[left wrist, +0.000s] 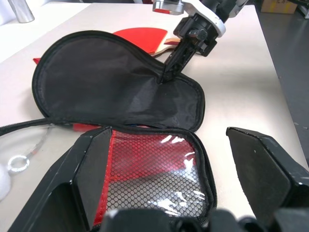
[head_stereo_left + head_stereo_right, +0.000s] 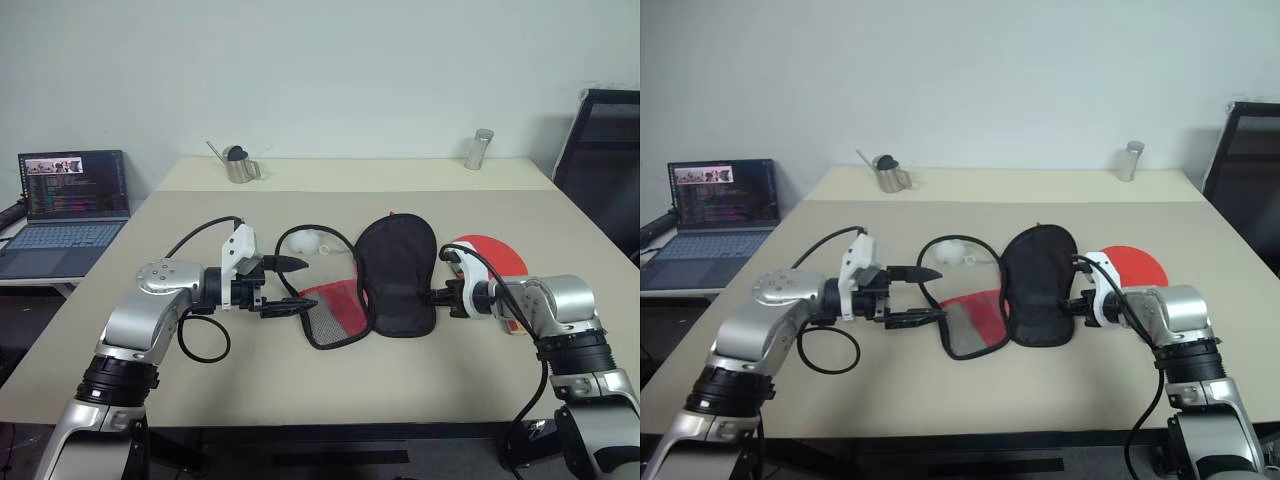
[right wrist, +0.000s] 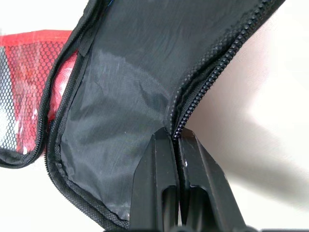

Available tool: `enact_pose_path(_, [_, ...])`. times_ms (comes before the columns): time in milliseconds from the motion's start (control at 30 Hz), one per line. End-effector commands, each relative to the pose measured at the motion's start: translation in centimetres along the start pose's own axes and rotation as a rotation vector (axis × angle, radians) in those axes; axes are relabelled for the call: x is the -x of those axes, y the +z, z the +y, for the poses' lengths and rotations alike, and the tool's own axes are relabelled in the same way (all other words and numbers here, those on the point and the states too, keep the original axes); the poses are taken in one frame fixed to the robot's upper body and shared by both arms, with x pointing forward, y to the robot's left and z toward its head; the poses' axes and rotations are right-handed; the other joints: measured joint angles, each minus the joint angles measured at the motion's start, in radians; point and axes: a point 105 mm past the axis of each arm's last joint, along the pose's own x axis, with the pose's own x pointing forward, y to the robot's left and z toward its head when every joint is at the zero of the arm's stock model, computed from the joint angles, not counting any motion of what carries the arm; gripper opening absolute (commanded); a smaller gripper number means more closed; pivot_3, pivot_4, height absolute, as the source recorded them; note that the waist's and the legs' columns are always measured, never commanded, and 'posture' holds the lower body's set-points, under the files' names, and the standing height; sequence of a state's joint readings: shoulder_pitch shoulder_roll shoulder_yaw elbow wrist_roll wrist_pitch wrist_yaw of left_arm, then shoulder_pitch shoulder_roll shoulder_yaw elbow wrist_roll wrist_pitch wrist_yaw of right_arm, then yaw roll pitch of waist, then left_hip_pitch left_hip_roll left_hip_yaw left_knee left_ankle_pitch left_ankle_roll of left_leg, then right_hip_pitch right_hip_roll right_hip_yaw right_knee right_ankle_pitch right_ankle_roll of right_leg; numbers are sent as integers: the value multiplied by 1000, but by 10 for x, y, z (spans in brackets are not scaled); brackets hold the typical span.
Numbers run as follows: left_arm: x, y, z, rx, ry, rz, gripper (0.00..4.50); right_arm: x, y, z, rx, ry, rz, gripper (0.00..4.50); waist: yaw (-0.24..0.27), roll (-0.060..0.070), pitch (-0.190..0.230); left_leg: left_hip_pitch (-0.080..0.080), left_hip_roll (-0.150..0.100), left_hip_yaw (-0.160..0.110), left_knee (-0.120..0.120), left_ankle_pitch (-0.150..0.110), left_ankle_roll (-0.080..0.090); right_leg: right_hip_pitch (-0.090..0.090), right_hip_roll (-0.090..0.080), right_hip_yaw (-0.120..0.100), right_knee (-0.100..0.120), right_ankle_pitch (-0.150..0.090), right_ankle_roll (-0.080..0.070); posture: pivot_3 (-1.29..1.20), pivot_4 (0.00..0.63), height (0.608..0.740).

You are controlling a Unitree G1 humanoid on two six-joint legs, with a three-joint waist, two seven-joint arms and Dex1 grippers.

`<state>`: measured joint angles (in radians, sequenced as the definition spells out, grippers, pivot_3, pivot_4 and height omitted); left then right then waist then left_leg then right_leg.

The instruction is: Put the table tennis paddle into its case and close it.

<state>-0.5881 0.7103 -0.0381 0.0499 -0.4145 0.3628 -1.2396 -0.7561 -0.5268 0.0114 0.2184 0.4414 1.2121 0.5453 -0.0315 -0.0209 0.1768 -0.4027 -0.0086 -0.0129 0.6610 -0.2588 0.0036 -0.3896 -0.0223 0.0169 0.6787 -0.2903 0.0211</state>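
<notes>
The case (image 2: 385, 280) lies unzipped and spread open mid-table, its black half raised at the zip edge where the right gripper (image 3: 175, 140) has its fingers pressed together on the rim. Its red mesh half (image 2: 335, 312) lies flat just beside the left gripper (image 2: 285, 285), whose fingers stand spread, holding nothing. The table tennis paddle (image 2: 487, 253) rests red face up on the table (image 2: 300, 390) just behind the right gripper, beside the black half.

The case (image 2: 397, 275) lies open, one flap plain black, the other (image 2: 335, 310) red under grey honeycomb mesh, edged in black. The paddle (image 2: 490, 252) shows a red face. The desk (image 2: 330, 380) is pale beige. White table tennis balls lie in the mesh flap.
</notes>
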Motion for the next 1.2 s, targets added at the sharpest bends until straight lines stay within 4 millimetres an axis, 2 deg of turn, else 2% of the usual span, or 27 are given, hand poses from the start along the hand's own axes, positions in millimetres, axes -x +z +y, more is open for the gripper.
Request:
enact_pose_path(33, [-1,12,1,-52,-3,-18,4148,6,16,-3,20,-9,-48,21,0,0,0,0,0,0,0,0,0,0,0,0,0,0,0,0,150,740])
enact_pose_path(167, [-2,12,2,-54,-2,-19,4148,6,18,-9,4,-22,-57,21,0,0,0,0,0,0,0,0,0,0,0,0,0,0,0,0,150,740])
enact_pose_path(267, [-3,12,2,-55,-2,-20,4148,8,19,-11,14,-30,-58,619,0,0,0,0,0,0,0,0,0,0,0,0,0,0,0,0,150,740])
enact_pose_path(467, [-5,12,2,-57,-5,-24,4148,10,24,-19,37,-71,-80,2697,0,0,0,0,0,0,0,0,0,0,0,0,0,0,0,0,150,740])
enact_pose_path(567, [-6,13,2,-57,-4,-29,4148,15,38,-30,136,-148,-136,3800,0,0,0,0,0,0,0,0,0,0,0,0,0,0,0,0,150,740])
enact_pose_path(600, [-6,13,2,-57,-3,-31,4148,17,43,-33,177,-169,-158,4336,0,0,0,0,0,0,0,0,0,0,0,0,0,0,0,0,150,740])
enact_pose_path(633, [-6,13,2,-57,0,-35,4148,20,49,-34,205,-175,-186,4472,0,0,0,0,0,0,0,0,0,0,0,0,0,0,0,0,150,740])
enact_pose_path(733, [-7,13,2,-26,7,-36,4148,32,60,-32,228,-157,-256,4472,1,0,1,0,0,0,0,0,0,0,0,0,0,0,0,0,150,740])
enact_pose_path(833, [-8,13,1,-17,10,-40,4148,46,63,-30,252,-144,-295,4472,1,0,1,0,0,0,0,0,0,0,0,0,0,0,0,0,150,740])
enact_pose_path(933, [-10,19,2,-27,21,-64,4148,61,55,-40,242,-185,-303,4472,2,0,1,-1,0,0,0,0,0,0,0,0,-1,0,0,0,150,740])
enact_pose_path(1100, [-16,32,0,-54,6,-107,4148,89,36,-74,138,-341,-323,4472,6,0,1,-1,0,0,1,0,0,0,0,0,0,0,0,0,150,740])
enact_pose_path(1200, [-20,38,-2,-61,-16,-126,4148,96,19,-86,84,-400,-305,4472,6,0,1,-1,0,0,1,0,0,0,0,0,0,0,0,0,150,740])
